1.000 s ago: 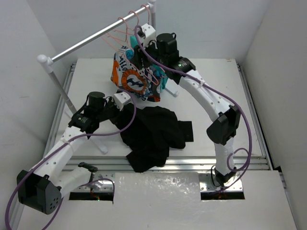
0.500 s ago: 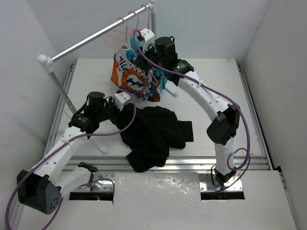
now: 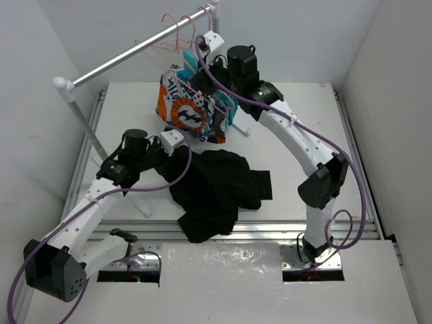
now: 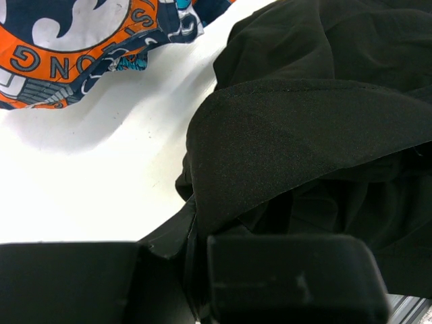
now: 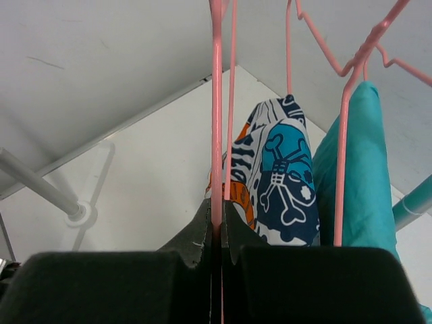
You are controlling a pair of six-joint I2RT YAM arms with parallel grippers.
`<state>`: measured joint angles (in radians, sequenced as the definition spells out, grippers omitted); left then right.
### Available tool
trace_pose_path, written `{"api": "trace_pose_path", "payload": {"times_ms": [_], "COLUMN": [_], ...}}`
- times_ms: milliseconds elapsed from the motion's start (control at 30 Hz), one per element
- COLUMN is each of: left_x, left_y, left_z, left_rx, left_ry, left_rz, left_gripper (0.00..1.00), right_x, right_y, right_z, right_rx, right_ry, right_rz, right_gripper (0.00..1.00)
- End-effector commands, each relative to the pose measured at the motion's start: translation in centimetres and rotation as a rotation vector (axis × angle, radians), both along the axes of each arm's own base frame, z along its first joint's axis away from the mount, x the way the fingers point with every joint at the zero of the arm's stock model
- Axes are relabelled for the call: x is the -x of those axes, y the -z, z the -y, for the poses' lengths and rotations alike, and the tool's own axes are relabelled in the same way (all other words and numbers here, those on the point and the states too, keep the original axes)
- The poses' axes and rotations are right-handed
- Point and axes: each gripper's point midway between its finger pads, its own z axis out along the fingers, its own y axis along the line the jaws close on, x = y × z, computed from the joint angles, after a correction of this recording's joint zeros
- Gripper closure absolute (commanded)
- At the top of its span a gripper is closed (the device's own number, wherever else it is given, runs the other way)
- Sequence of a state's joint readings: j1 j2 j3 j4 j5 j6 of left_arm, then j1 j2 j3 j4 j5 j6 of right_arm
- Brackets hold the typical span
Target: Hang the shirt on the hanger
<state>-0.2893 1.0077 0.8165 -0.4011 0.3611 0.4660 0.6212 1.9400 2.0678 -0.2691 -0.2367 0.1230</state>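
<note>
Pinching hanger (image 5: pixel 217 101), right tool (image 5: pixel 216 233), hook cropped, shirt (image 3: pixel 216 189) bunched

The top camera looks down from above and behind the arm bases (image 3: pixel 314 253), far enough to hold the whole white surface (image 3: pixel 128 108). The left wrist camera sits low, very near the crumpled black fabric shirt (image 4: pixel 304 135) — the orange-blue-white patterned garment (image 4: pixel 61 40) beyond shows in all three views. The right wrist camera seems to look forward and down, close along a thin pink wire hanger (image 5: pixel 216 101).
</note>
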Motion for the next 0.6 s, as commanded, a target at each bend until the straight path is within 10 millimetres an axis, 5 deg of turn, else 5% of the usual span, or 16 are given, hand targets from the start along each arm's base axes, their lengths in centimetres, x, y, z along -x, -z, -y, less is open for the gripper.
{"api": "trace_pose_path", "payload": {"times_ms": [0,133,333,567], "left_x": [-0.2,-0.3,-0.8,-1.1], "left_y": [-1.5,-1.7,-1.8,-0.8], "left_z": [0.5,0.5,0.6,0.8], "left_rx": [0.024,0.022,0.025,0.024], "left_ry": [0.019,0.017,0.010,0.011], "left_rz": [0.049,0.054,0.050,0.017], "left_gripper": [1.00,1.00,1.00,1.00], "right_x": [1.4,3.1,6.4,11.6], "right_y": [-5.3,-6.8,-2.9,-3.8], "right_z": [0.5,1.2,2.4,5.1], "right_rx": [-0.072,-0.086,-0.045,-0.066], "right_ry": [-0.031,-0.058,-0.111,-0.152], "right_rz": [0.111,0.124,0.065,0.093], "right_gripper": [1.00,1.00,1.00,1.00]}}
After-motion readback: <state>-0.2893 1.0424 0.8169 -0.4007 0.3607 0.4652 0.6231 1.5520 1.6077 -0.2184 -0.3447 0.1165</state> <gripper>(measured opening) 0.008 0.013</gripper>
